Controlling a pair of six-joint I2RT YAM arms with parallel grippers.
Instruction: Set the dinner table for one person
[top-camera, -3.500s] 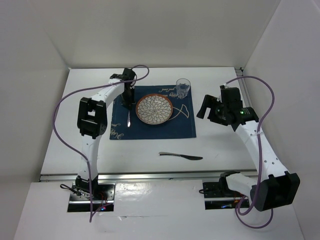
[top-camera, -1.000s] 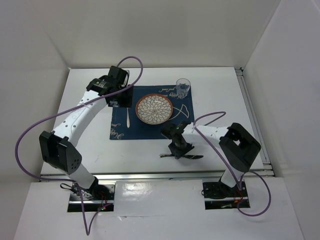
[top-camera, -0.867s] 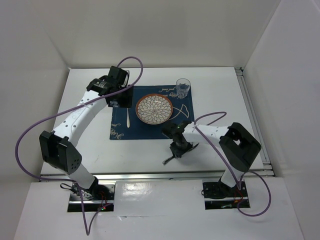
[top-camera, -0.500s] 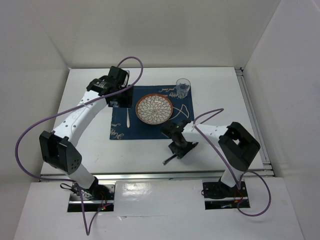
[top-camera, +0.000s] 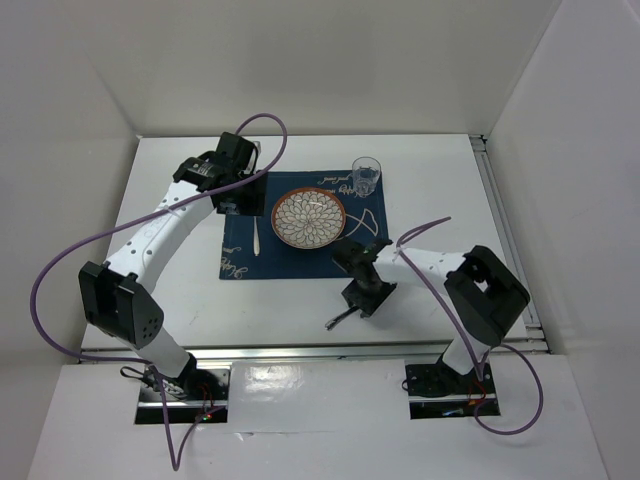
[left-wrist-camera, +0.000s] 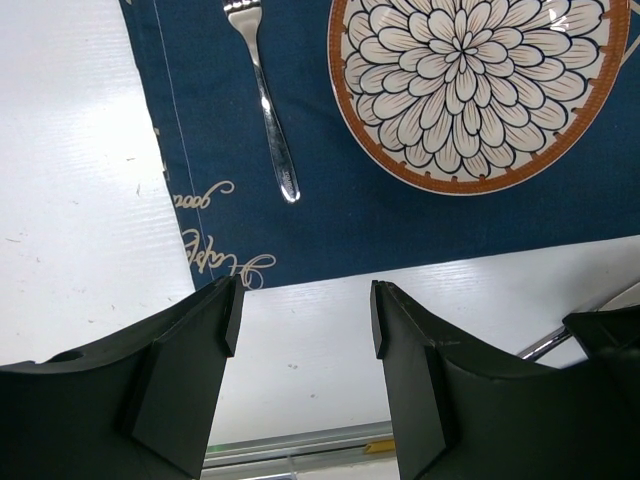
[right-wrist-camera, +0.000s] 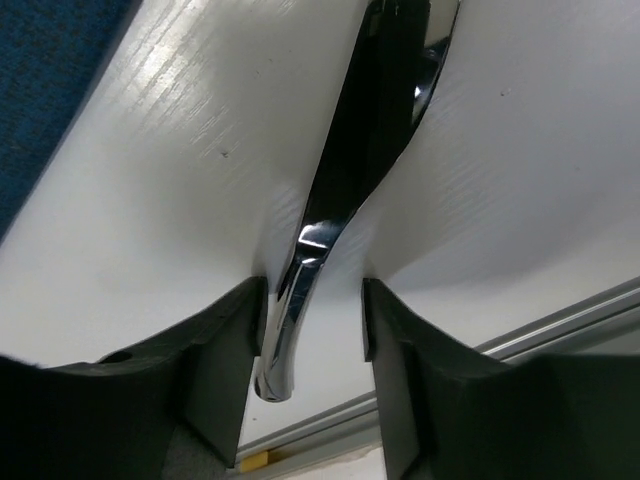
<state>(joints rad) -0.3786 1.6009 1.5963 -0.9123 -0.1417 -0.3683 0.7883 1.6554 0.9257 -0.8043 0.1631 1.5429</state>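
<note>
Gleaming white, flat dinner table (top-camera: 430, 170) under knife (top-camera: 338, 321)

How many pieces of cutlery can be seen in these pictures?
2. A fork lies on the blue placemat, left of the plate. A knife is between the fingers of the right gripper, nearer than the placemat. No other shows.

A lab booth: white walls (top-camera: 300, 60) enclose the dinner table (top-camera: 440, 190).
</note>
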